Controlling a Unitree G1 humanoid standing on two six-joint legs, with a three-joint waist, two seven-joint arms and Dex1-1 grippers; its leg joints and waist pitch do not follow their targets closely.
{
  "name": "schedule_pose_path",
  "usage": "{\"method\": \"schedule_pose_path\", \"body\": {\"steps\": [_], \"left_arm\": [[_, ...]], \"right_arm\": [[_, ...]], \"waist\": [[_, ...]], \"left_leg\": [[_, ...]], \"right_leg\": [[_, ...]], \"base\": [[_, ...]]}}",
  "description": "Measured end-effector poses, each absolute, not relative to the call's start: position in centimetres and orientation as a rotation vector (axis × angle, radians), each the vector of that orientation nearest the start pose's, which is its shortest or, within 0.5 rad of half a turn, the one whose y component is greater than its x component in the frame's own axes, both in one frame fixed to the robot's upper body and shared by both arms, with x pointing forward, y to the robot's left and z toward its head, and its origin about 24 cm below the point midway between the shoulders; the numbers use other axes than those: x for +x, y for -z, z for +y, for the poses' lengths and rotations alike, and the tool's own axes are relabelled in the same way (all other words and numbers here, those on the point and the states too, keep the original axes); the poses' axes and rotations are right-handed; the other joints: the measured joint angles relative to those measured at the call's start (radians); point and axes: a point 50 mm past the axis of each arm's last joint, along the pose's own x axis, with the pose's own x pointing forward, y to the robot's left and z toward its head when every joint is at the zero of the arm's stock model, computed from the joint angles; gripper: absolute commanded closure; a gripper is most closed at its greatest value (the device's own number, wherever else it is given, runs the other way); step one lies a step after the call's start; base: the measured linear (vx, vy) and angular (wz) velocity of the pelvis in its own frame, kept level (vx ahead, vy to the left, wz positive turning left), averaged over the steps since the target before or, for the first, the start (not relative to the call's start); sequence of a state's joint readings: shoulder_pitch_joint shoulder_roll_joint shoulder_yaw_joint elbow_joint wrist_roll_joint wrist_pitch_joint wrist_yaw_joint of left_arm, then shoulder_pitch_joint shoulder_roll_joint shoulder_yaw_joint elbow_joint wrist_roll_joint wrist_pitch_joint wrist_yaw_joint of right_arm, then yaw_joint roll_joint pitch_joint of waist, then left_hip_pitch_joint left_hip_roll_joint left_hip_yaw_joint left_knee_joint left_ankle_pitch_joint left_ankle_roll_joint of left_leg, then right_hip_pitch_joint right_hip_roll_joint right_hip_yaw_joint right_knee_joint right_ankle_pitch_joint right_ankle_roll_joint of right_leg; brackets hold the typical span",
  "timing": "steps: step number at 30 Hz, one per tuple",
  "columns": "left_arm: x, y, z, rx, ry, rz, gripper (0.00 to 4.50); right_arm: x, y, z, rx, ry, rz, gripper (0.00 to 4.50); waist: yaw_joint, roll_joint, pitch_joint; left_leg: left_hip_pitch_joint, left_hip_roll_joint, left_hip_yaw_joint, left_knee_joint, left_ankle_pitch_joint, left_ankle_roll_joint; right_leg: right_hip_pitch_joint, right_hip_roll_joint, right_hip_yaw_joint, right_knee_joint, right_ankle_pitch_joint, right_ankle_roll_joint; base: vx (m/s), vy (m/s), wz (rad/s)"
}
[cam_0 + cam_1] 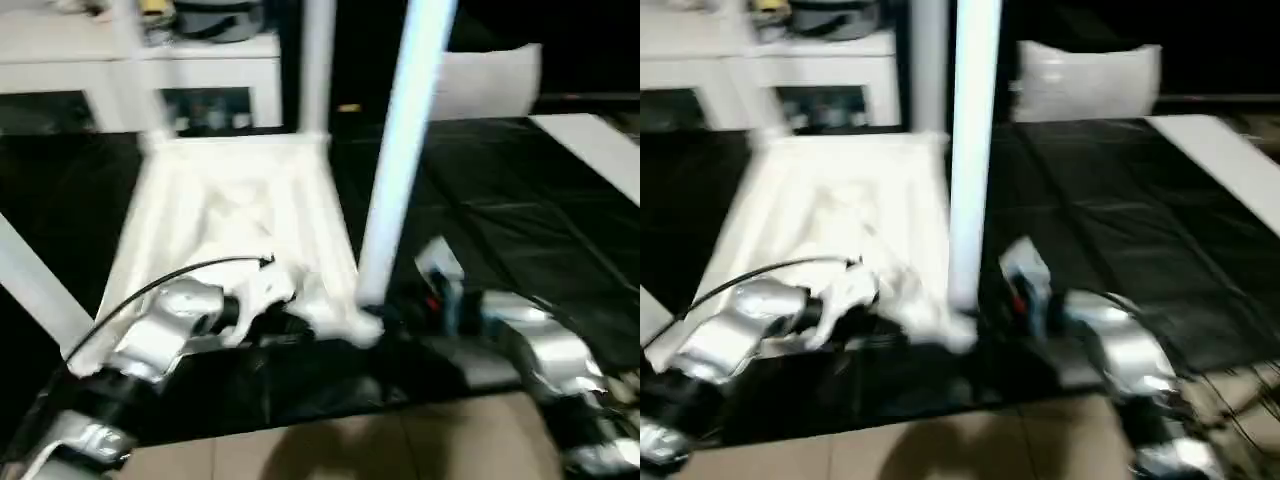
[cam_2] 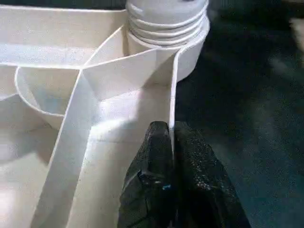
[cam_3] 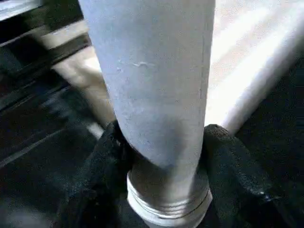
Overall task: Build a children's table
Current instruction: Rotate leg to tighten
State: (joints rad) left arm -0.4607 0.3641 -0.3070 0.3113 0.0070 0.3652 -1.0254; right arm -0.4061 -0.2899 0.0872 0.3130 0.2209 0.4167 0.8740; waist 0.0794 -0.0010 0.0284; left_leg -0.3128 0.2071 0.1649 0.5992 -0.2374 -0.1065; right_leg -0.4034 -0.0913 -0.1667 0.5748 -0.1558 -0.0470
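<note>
The children's table lies upside down on a black mat, its white ribbed top (image 1: 230,210) facing up. White legs stand in its corners; the nearest leg (image 1: 400,150) rises from the near right corner socket (image 2: 166,42). My left gripper (image 2: 171,137) is shut on the thin rim wall of the top just beside that socket. My right gripper (image 3: 164,137) clasps the base of the nearest leg (image 3: 152,85), one black finger pressed on each side above its threaded end (image 3: 166,204). Another leg (image 1: 317,60) stands at the far right corner.
A white cabinet with shelves (image 1: 200,60) stands behind the table. A white bag-like object (image 1: 490,80) lies at the back right and a white board (image 1: 600,150) along the right. The black mat (image 1: 520,220) ends at beige floor tiles (image 1: 350,450) near me.
</note>
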Motion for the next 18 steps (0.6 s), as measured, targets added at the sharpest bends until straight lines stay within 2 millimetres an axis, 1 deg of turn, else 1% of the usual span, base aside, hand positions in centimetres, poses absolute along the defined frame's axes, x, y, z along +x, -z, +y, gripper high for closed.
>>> {"method": "schedule_pose_path", "body": {"steps": [1, 3, 4, 6, 8, 10, 12, 14, 17, 18], "left_arm": [[30.3, -4.3, 11.4, 0.289, 1.097, 0.509, 4.5], [30.8, -4.3, 10.3, 0.25, 1.022, 0.507, 4.5], [30.9, -4.2, 9.7, 0.219, 0.99, 0.506, 4.5], [31.1, -4.3, 9.1, 0.206, 0.953, 0.505, 4.5], [31.2, -4.3, 8.9, 0.202, 0.937, 0.501, 4.5], [31.2, -4.4, 8.9, 0.213, 0.939, 0.489, 4.5], [31.2, -4.6, 8.8, 0.225, 0.944, 0.478, 4.5], [31.2, -4.7, 8.7, 0.236, 0.958, 0.47, 4.5], [31.1, -4.7, 8.9, 0.259, 0.983, 0.46, 4.5], [31.0, -4.7, 9.1, 0.27, 1.003, 0.455, 4.5]], "right_arm": [[31.2, -5.1, -13.5, 0.054, -0.848, 0.386, 2.54], [32.1, -5.3, -13.1, 0.052, -0.739, 0.39, 2.54], [32.4, -5.3, -12.9, 0.058, -0.69, 0.388, 2.54], [32.7, -5.4, -12.6, 0.061, -0.629, 0.379, 2.54], [32.9, -5.4, -12.5, 0.06, -0.603, 0.37, 2.54], [32.9, -5.5, -12.5, 0.044, -0.598, 0.344, 1.85], [32.9, -5.5, -12.5, 0.042, -0.599, 0.338, 1.83], [32.7, -5.4, -12.8, 0.049, -0.606, 0.333, 1.57], [32.2, -5.4, -13.5, 0.045, -0.655, 0.332, 1.33], [31.8, -5.4, -14.0, 0.03, -0.689, 0.328, 1.33]], "waist": [[-0.011, 0.0, 0.0], [-0.024, 0.001, 0.001], [-0.029, 0.001, 0.001], [-0.032, 0.001, 0.0], [-0.029, 0.001, 0.0], [-0.025, 0.002, 0.0], [-0.019, 0.003, 0.0], [-0.013, 0.004, 0.0], [-0.005, 0.004, 0.0], [0.002, 0.004, 0.0]], "left_leg": [[-0.001, 0.0, 0.0, 0.001, 0.0, 0.0], [-0.004, 0.0, -0.002, 0.002, 0.0, 0.0], [-0.004, 0.001, -0.003, 0.001, 0.0, 0.001], [-0.005, 0.001, -0.004, -0.001, -0.001, 0.002], [-0.005, 0.0, -0.005, -0.003, -0.003, 0.004], [-0.005, 0.0, -0.005, -0.006, -0.003, 0.006], [-0.006, 0.0, -0.005, -0.01, -0.001, 0.01], [-0.008, 0.0, -0.005, -0.012, 0.0, 0.011], [-0.008, 0.0, -0.004, -0.011, -0.002, 0.01], [-0.008, 0.0, -0.004, -0.011, -0.002, 0.01]], "right_leg": [[0.001, 0.0, -0.001, -0.002, 0.0, 0.0], [0.001, 0.0, -0.005, -0.006, 0.0, 0.0], [0.003, -0.001, -0.008, -0.01, 0.0, 0.0], [0.003, -0.001, -0.007, -0.011, 0.0, 0.001], [0.004, -0.001, -0.006, -0.011, 0.002, 0.001], [0.003, -0.001, -0.006, -0.011, 0.006, 0.0], [0.0, 0.0, -0.006, -0.01, 0.004, 0.0], [-0.003, 0.0, -0.006, -0.007, 0.0, 0.0], [-0.006, -0.001, -0.005, 0.001, -0.004, -0.003], [-0.006, -0.001, -0.006, 0.002, -0.005, -0.002]], "base": [[0.0, 0.0, 0.0], [0.0, 0.0, 0.0], [0.0, 0.0, 0.0], [0.0, 0.0, 0.0], [0.0, 0.0, 0.0], [0.0, 0.0, 0.0], [0.0, 0.0, 0.0], [0.0, 0.0, 0.0], [0.0, 0.0, 0.0], [0.0, 0.0, 0.0]]}}
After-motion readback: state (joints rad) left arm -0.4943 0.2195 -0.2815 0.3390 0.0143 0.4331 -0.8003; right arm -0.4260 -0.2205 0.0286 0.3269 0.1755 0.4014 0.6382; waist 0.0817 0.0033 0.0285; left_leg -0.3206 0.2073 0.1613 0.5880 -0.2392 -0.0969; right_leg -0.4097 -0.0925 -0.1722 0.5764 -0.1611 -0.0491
